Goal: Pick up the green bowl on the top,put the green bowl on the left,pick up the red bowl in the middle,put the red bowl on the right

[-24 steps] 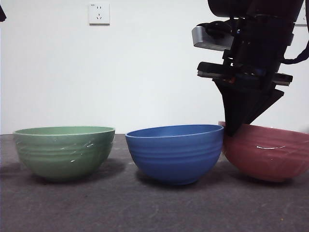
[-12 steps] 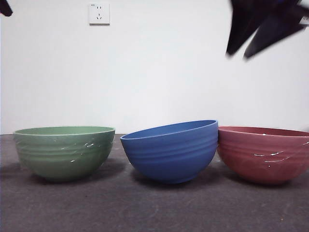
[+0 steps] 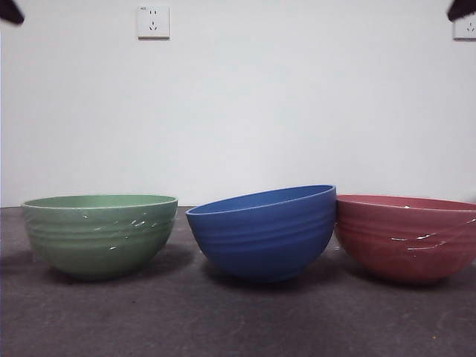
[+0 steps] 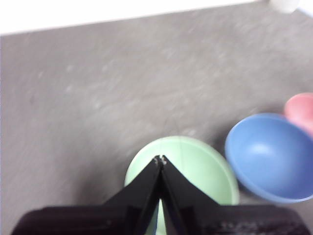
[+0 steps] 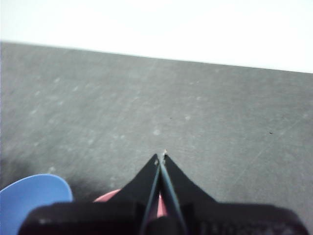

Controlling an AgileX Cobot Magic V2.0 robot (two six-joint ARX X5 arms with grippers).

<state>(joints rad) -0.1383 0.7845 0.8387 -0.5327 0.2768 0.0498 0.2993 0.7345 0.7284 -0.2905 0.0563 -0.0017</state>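
Note:
The green bowl point(image 3: 99, 233) stands upright on the left of the dark table; in the left wrist view the green bowl point(image 4: 195, 169) lies under my left gripper point(image 4: 160, 159), which is shut and high above it. The red bowl point(image 3: 406, 236) rests on the right, touching the blue bowl. In the right wrist view only a sliver of the red bowl point(image 5: 105, 197) shows beneath my right gripper point(image 5: 160, 156), shut with nothing in it. Both arms appear in the front view only as black tips, the left gripper point(image 3: 10, 10) and the right gripper point(image 3: 461, 9), at the top corners.
A blue bowl point(image 3: 262, 232) sits in the middle, tilted toward the left, its raised rim leaning on the red bowl. A white wall with an outlet point(image 3: 152, 21) stands behind the table point(image 3: 223, 320).
The right arm has let go of the red bowl and risen out of the front view to the top right corner. The blue bowl tipped to a tilt a half second ago and has stayed so.

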